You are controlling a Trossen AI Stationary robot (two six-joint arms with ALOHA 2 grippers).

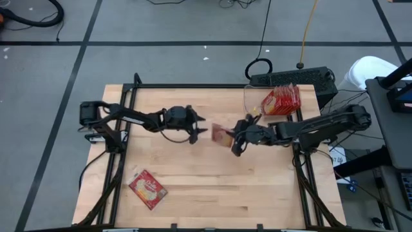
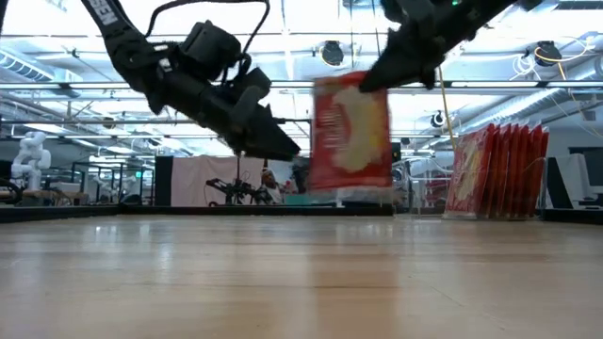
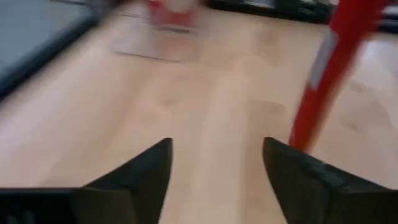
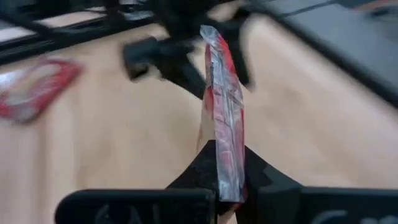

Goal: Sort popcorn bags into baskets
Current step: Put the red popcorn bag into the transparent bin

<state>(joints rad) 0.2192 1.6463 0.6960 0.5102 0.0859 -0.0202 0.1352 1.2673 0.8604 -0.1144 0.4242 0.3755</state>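
Right gripper point(image 1: 235, 143) clamps a popcorn bag point(image 2: 350, 134) upright, long axis vertical, above the table point(image 1: 212, 187). Left gripper point(image 1: 196, 134), fingers spread and empty, sits just beside that bag.

grey tiled floor point(image 1: 161, 58), wooden table point(image 1: 212, 180)

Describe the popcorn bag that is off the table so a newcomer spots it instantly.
Start at the wooden table and find its centre, between the two dark arms. There the right gripper pinches a flat red popcorn bag, hanging upright in the air. The other bags lie flat or stand in the clear bin.
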